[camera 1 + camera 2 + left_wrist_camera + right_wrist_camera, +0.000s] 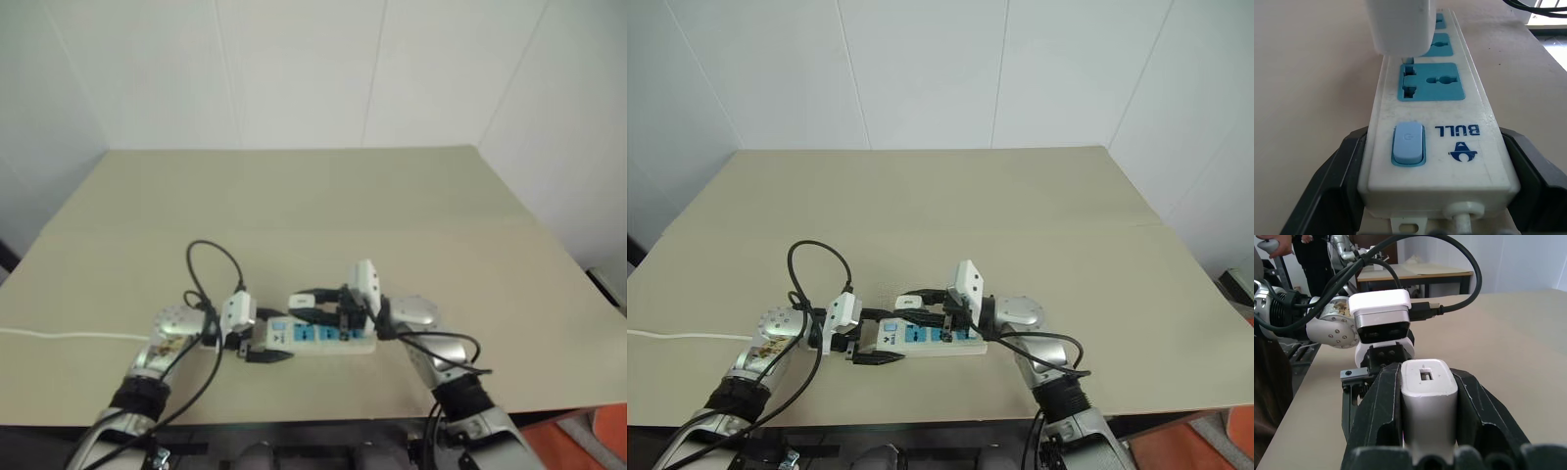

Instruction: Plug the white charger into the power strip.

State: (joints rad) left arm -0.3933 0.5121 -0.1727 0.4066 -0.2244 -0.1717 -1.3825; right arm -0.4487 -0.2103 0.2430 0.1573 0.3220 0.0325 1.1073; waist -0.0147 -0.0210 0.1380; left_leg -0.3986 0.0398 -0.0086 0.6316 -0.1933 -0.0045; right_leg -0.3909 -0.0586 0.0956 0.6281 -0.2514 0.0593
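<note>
Gripping power strip [1430,122] by its switch end in left hand [1425,196], pinching white charger [1428,401] in right hand [1428,431], hovering charger prongs just above a blue socket [1431,82], strip lying along worktop [313,206]

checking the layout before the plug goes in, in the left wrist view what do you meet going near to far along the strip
thin white cord → pale blue rocker switch on the long white power strip → nearest blue socket panel → white cube-shaped charger hanging just above the strip.

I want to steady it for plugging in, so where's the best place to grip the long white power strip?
Clamp the long white power strip across its narrow width at the switch end, from behind the cord outlet: sockets stay clear, as the left gripper does now.
</note>
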